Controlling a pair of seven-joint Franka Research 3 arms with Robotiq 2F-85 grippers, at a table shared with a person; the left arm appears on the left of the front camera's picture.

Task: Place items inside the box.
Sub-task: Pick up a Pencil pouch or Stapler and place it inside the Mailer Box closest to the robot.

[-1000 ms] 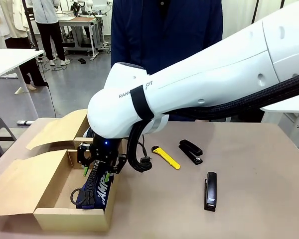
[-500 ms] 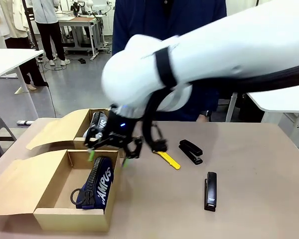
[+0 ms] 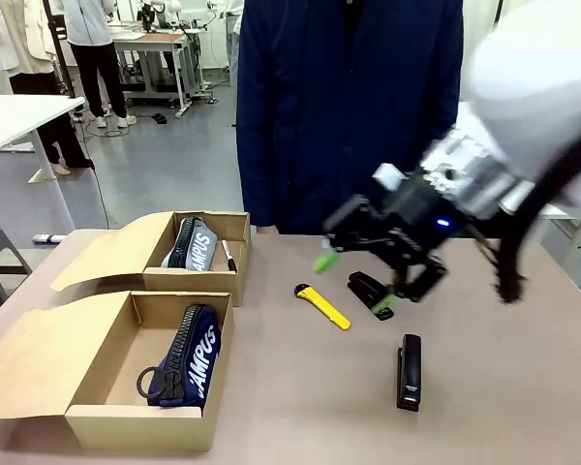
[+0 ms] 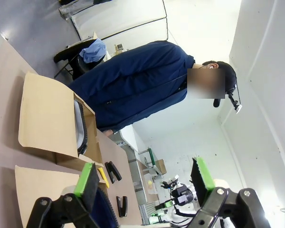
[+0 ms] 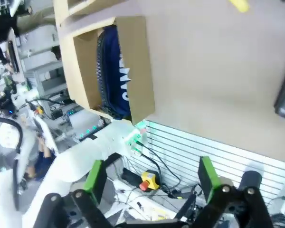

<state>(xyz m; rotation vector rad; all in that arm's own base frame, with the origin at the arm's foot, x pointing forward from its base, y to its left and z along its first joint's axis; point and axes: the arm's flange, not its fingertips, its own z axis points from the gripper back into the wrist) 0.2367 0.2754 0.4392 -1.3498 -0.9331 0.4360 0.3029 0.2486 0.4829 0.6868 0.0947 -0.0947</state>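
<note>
1. Nearest, the box (image 3: 140, 426) sat at the left front of the table (image 3: 523, 417) with its flap open. The pouch (image 3: 186, 356) already lay inside, along its right wall.
2. The near stapler (image 3: 409, 371) lay on bare table, well apart from the box and to its right.
3. Farther back, the knife (image 3: 321, 306) and the far stapler (image 3: 368, 291) lay near each other. By my reckoning, 3 items were not yet packed.
4. The right gripper (image 3: 354, 284) showed blurred over the far stapler, its fingers spread wide and empty. It hung well above the table.
5. The left gripper (image 4: 145, 176) had its fingers released in its wrist view, with nothing between them.
6. Likely trouble:
   - Spread fingers coming down by the far stapler could knock the knife, which lay close.
   - A slim stapler pinched off-centre might pivot or slip on the long carry to the box.
   - An item dropped onto the pouch could slide or tip over the low wall.
7. Behind the box stood the second box (image 3: 189, 284), holding another pouch (image 3: 192, 242). The 2 boxes were close enough that an item could land in the wrong 1.
8. Farthest, a person (image 3: 349, 116) stood at the table's far edge.
</note>
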